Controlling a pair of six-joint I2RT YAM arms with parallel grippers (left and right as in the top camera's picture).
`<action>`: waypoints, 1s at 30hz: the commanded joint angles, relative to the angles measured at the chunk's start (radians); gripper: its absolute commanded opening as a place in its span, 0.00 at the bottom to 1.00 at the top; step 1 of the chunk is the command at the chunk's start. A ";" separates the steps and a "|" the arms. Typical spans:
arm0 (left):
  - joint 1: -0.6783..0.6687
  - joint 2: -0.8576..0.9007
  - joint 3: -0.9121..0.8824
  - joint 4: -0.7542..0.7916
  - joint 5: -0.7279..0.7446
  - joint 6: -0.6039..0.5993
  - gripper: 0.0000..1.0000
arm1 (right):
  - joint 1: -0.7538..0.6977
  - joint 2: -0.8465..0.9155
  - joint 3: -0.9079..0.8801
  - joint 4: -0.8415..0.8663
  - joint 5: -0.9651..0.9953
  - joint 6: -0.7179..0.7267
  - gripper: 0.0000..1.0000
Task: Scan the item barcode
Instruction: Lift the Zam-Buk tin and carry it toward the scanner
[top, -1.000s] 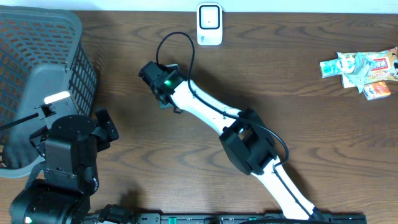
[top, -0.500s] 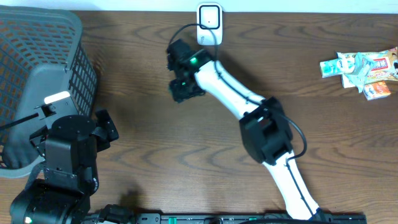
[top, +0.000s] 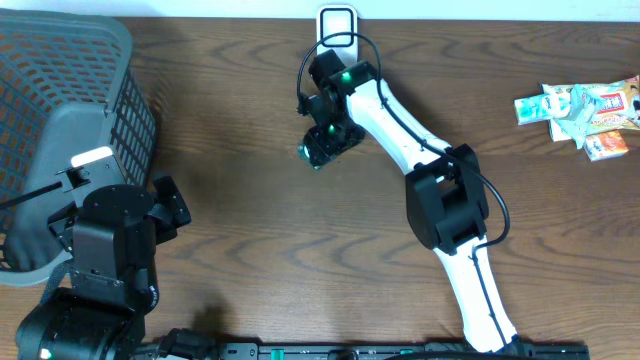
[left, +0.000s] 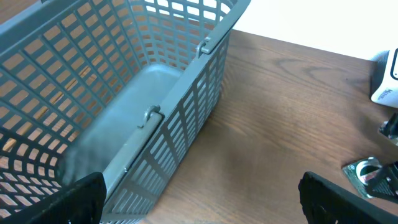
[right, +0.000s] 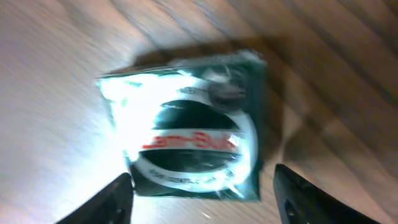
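Overhead, only a sliver of the green packet (top: 311, 152) is seen. It peeps out from under the right gripper (top: 328, 135), a little in from the middle of the tabletop's (top: 230, 110) far edge and just short of the white scanner (top: 337, 25) set at that edge. What is hidden there is given by the right wrist view: the packet is laid flat on the wood, label side up, with a white oval and red lettering too blurred to be read. The two dark fingertips (right: 118, 199) are seen at the bottom corners of that view, one to either side of the packet's near end. Bare wood is shown between the right-hand one and the packet, so the jaws are parted and the packet is not pinched. In the left wrist view the grey basket (left: 155, 81) at the far left corner is shown close up, and the packet is caught low at the right margin, flat on the tabletop.

The right arm (top: 400, 110) is stretched from the near edge diagonally toward the far edge. It is bent at its black elbow, and the wrist is turned down over the packet. The left arm (top: 100, 250) is folded at the near left corner, beside the basket. The left gripper (left: 199, 208) is held wide, with nothing between its fingers. A heap of snack packets (top: 578, 108) is seen near the far right corner, well apart from both arms.
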 joint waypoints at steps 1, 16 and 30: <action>0.002 0.000 0.010 -0.002 -0.009 -0.002 0.98 | -0.012 -0.050 -0.002 -0.023 0.168 0.080 0.69; 0.002 0.000 0.010 -0.002 -0.008 -0.002 0.98 | 0.013 -0.164 -0.002 0.062 -0.133 0.571 0.98; 0.002 0.000 0.010 -0.002 -0.008 -0.002 0.98 | 0.123 -0.104 -0.002 0.089 0.328 1.175 0.99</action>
